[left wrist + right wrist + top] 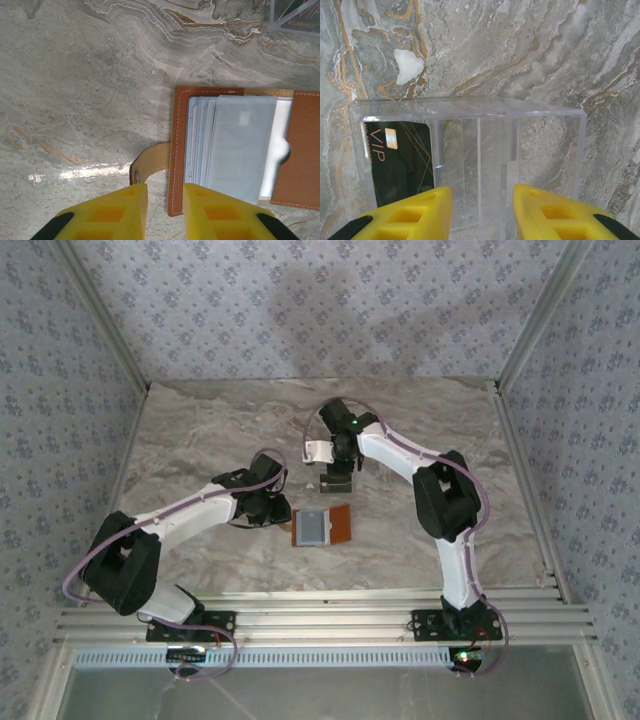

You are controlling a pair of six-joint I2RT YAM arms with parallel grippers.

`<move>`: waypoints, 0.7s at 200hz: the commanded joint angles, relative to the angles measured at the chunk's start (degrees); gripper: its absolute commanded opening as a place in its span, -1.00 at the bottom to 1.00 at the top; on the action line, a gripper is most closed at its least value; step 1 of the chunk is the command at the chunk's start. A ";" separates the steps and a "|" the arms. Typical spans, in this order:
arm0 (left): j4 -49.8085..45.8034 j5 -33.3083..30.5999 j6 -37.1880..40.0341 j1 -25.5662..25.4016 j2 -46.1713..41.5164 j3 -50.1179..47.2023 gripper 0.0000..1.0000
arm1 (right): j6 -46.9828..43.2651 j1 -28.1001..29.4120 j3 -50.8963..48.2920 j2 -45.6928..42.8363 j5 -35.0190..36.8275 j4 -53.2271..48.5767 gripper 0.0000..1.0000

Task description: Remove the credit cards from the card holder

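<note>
Left pincer (165, 194) sits narrowly open and empty at the open card holder's (240, 145) edge, while right pincer (482, 196) hangs parted, empty, over a clear box (470, 103) holding a dark card (402, 160).

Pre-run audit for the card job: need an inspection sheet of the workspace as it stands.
surface: marbled table, one white fleck
job's things: card holder lying open, whitish card in its pocket; dark card in the clear box
clutter: nothing seen
grippers: left gripper open by the holder's strap; right gripper open over the clear box
cables: purple cables run along both arms
surroundings: patterned walls, metal rails at the near edge
</note>
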 commanded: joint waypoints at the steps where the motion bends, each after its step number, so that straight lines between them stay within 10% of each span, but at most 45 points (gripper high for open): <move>1: -0.10 -0.20 -0.32 0.29 -0.08 0.20 -0.47 | 0.16 0.19 -0.29 -0.77 -0.05 0.20 -0.24; 64: 0.02 0.28 0.45 0.29 0.80 1.16 -0.49 | 16.87 0.15 3.01 -7.02 -1.24 -3.61 -0.23; 140: 3.76 5.81 0.77 1.74 4.94 1.98 -0.57 | 66.64 1.60 -10.73 -18.43 -10.25 1.94 -0.35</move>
